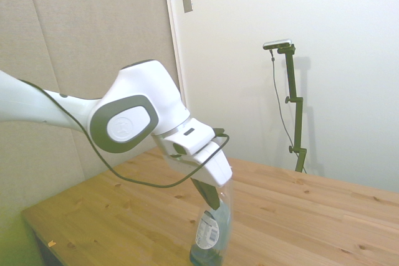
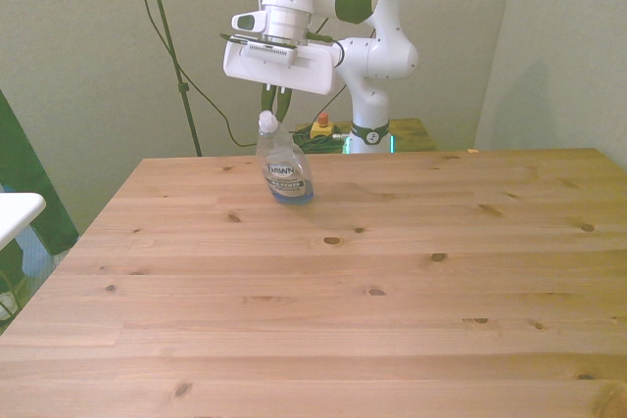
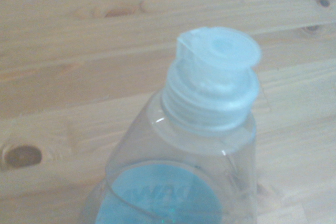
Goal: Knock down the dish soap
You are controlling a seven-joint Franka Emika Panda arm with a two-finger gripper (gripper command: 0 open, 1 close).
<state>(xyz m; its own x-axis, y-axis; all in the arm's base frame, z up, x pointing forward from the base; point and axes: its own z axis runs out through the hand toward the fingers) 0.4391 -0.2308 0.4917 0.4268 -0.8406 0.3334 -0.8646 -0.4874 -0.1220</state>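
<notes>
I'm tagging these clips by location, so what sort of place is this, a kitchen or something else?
Probably a robotics lab or test room, not a kitchen: a white jointed robot arm reaches over a bare pale wooden table that holds only a slim clear plastic dish soap bottle, with plain blank walls behind.

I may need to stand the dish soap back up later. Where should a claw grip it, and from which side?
Grip the dish soap by its narrow neck just under the white cap, coming from above: it tilts, widening toward the base.
</notes>
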